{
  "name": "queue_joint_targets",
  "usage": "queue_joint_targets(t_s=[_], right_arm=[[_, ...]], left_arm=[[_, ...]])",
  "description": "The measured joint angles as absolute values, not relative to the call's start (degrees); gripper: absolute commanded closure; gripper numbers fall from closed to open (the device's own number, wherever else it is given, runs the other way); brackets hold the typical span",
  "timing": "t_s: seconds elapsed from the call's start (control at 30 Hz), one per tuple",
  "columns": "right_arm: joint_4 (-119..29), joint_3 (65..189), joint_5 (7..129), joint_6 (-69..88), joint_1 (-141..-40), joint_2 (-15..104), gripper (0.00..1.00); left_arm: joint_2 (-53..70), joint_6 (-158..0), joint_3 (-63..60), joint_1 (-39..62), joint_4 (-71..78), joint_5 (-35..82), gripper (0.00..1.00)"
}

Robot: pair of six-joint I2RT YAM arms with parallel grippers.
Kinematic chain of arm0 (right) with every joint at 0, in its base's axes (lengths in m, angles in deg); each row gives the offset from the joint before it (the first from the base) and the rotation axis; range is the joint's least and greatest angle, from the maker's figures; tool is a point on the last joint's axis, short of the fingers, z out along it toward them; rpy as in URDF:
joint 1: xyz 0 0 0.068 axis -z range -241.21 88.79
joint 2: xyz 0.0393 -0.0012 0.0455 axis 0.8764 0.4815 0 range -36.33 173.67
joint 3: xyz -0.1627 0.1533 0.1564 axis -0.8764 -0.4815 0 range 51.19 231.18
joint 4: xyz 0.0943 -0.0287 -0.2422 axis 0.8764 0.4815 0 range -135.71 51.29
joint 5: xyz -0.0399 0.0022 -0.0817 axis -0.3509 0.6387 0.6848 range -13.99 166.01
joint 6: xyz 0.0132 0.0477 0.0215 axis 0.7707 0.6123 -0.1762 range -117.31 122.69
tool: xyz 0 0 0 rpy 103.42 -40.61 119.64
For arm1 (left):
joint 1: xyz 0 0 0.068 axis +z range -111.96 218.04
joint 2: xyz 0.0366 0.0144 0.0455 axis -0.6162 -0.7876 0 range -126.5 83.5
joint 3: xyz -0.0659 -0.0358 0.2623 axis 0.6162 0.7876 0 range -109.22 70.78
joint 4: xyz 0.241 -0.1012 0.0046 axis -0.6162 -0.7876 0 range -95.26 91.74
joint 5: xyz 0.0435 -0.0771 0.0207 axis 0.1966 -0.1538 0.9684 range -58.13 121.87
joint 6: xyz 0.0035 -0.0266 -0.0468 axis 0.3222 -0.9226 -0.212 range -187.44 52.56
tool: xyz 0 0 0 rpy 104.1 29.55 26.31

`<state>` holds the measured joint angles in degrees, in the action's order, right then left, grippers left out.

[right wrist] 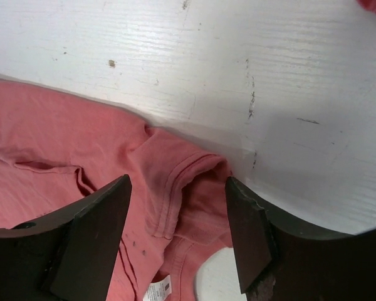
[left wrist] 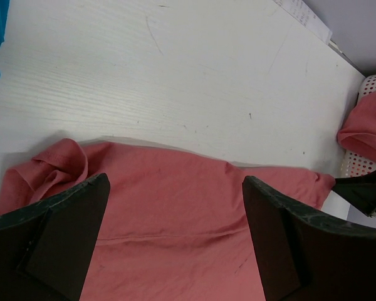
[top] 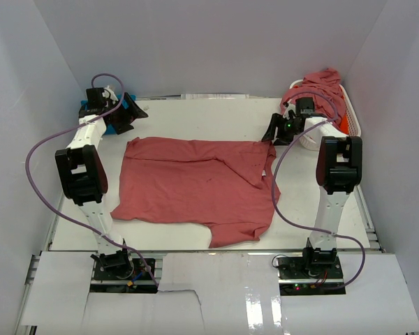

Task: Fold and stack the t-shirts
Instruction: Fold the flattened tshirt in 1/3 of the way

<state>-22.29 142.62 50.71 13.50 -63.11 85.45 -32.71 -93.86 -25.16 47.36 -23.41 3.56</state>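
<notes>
A rose-red t-shirt (top: 195, 185) lies spread on the white table (top: 195, 115), partly folded, with its collar at the far right. My left gripper (top: 129, 115) hovers open over the shirt's far-left corner; in the left wrist view its fingers straddle the fabric (left wrist: 169, 251) without touching it (left wrist: 175, 182). My right gripper (top: 272, 132) sits at the shirt's far-right corner. Its jaws (right wrist: 178, 182) stand apart on either side of the folded collar edge (right wrist: 194, 169), with a white label (right wrist: 158, 290) showing below. More rose-red t-shirts (top: 325, 87) are heaped in the basket.
A white slatted basket (top: 353, 122) stands at the back right, with a bit of orange cloth (top: 343, 124) inside. A turquoise shirt (top: 84, 108) lies at the back left behind the left gripper. Grey walls close in the table on three sides.
</notes>
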Motion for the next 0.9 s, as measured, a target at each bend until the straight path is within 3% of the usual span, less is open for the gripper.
queue_joint_targets(t_s=[0.07, 0.3, 0.4, 0.47, 0.6, 0.9], right_arm=[[-22.4, 142.8, 50.4, 13.7, -63.1, 86.2, 0.3], [-22.5, 142.8, 50.3, 14.3, -63.1, 87.6, 0.41], [-23.2, 142.8, 50.6, 14.5, -63.1, 87.6, 0.66], [-23.3, 142.8, 50.9, 14.5, -63.0, 87.6, 0.68], [-23.4, 142.8, 51.7, 14.6, -63.0, 87.6, 0.92], [-23.4, 142.8, 51.9, 14.9, -62.8, 87.6, 0.92]], left_arm=[[-32.7, -93.9, -25.2, 47.4, -23.4, 3.6, 0.02], [-32.7, -93.9, -25.1, 47.4, -23.4, 3.6, 0.02], [-32.7, -93.8, -24.8, 47.4, -23.2, 3.6, 0.02], [-32.7, -93.9, -24.6, 47.4, -23.1, 3.6, 0.02], [-32.7, -93.9, -24.4, 47.4, -23.1, 3.5, 0.02], [-32.9, -93.3, -24.4, 47.4, -23.1, 1.4, 0.04]])
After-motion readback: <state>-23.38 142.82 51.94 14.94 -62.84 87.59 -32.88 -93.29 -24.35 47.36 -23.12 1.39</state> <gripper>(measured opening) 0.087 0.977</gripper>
